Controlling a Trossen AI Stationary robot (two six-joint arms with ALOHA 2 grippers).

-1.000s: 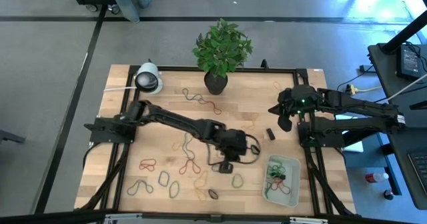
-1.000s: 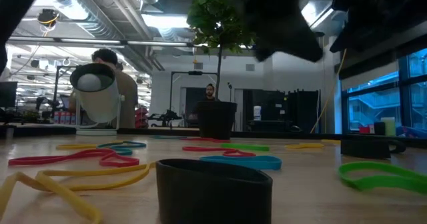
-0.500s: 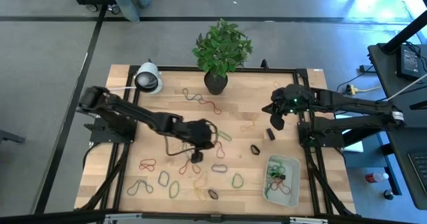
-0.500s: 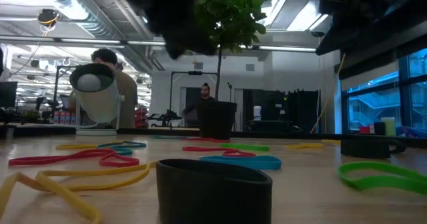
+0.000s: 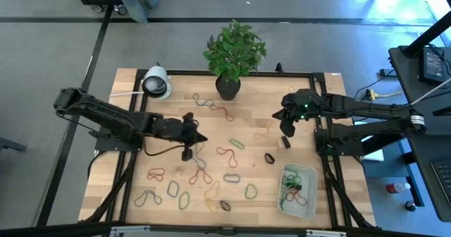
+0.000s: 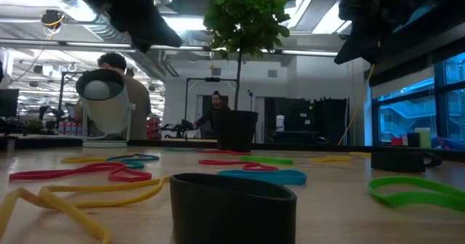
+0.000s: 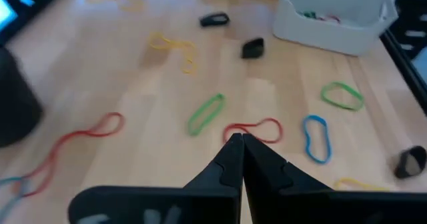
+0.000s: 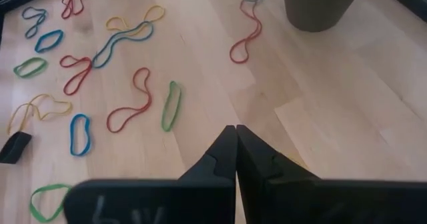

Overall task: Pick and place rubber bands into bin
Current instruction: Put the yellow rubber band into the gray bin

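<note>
On the pale wooden table (image 5: 141, 173): many thin elastic rubber bands (image 5: 204, 177) in green, red, blue, yellow and black, scattered loose across the middle and near edge.

Item: small shallow translucent white plastic bin (image 5: 307, 173), near the right corner, several bands already inside.

Item: left gripper (image 5: 190, 141), above the table's left-centre, fingers pressed together, nothing between them (its wrist view shows a red twisted band (image 7: 253, 129) and a green oval band (image 7: 205, 112) just ahead).

Item: right gripper (image 5: 285, 123), over the far right of the table, fingers likewise together and empty; a small dark block (image 5: 285, 142) lies just beside it.

Hazards, as judged:
- Descending with tips together would press a band flat, not pinch it.
- Overlapping loops may lift together and drop short of the bin.
- Dark plant pot (image 5: 227, 87) stands near the far bands; a reach there could nudge it.
</note>
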